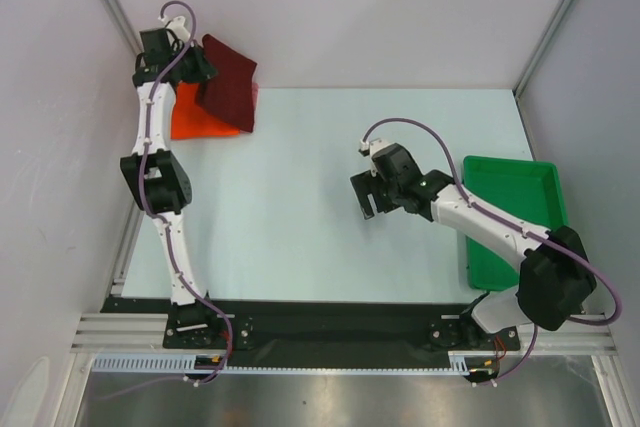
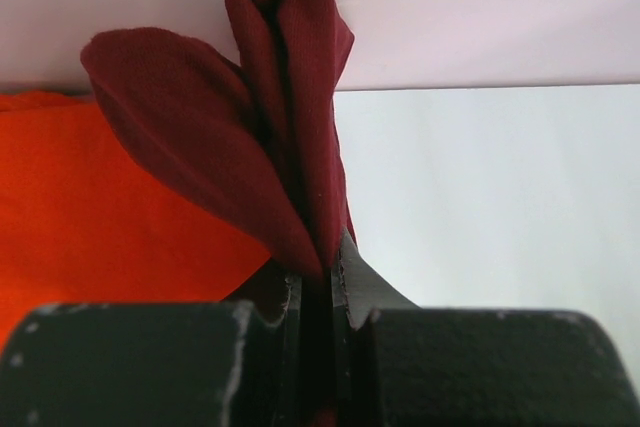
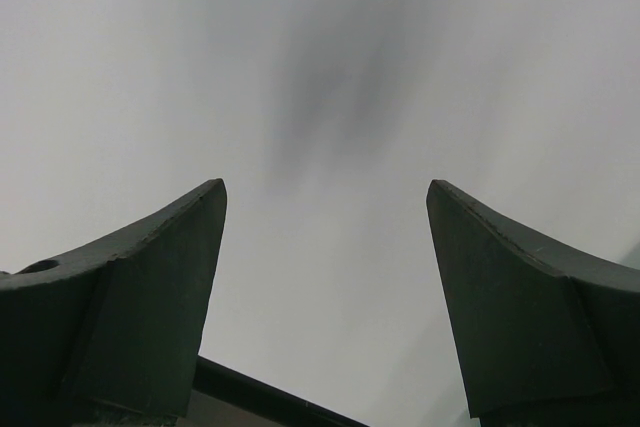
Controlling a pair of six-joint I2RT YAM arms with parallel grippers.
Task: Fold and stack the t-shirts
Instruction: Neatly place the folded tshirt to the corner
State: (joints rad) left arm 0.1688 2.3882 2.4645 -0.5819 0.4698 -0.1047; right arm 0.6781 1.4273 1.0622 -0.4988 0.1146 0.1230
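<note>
Maroon shirt (image 1: 228, 82) pinched bunched in left jaws at far-left corner of worktop (image 1: 300, 207), partly over orange shirt (image 1: 195, 119) lying there. Right jaws spread, empty, mid-worktop. Risk: single-edge pinch, so cloth may unfold or land skewed on release.

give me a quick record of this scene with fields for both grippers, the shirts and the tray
left gripper: shut on the maroon t-shirt, at the far left corner
orange-red t-shirt: lying on the table, partly covered by the maroon one
right gripper: open, holding nothing, above the table right of centre
green tray: at the table's right edge, beside the right arm
</note>
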